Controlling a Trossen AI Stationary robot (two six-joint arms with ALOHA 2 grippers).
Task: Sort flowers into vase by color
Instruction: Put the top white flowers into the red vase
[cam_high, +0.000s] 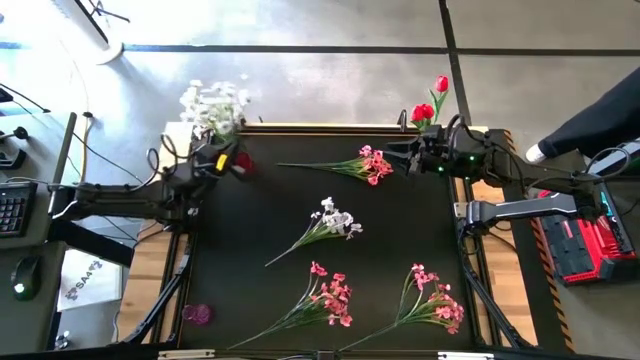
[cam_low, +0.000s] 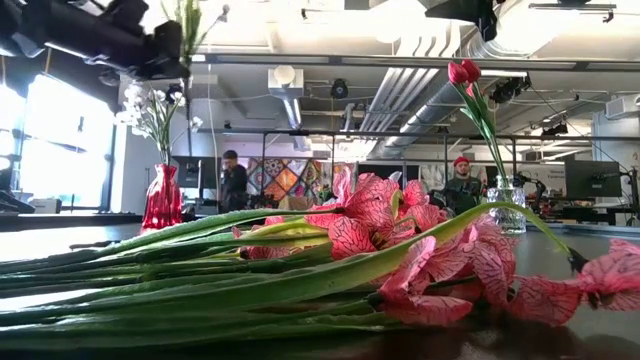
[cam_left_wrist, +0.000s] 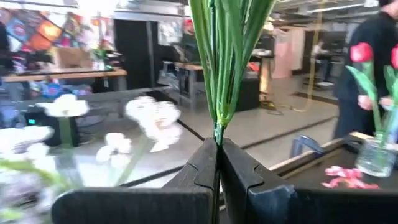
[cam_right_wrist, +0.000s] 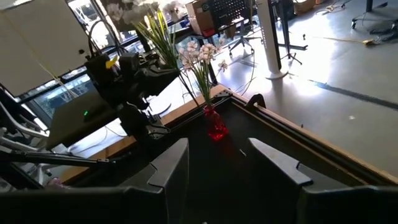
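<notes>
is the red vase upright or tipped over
Upright. The red vase stands on its base at the table's far left corner, white flowers rising straight out of its neck.

A red toolbox (cam_high: 578, 243) sits on the floor to the right of the table, opposite the keyboard desk.

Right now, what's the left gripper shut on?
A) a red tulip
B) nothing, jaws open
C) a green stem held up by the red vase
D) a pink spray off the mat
C: in the left wrist view the left gripper has its fingers pinched together on a green stem, and the high view puts it at the red vase with the white blossoms.
</notes>
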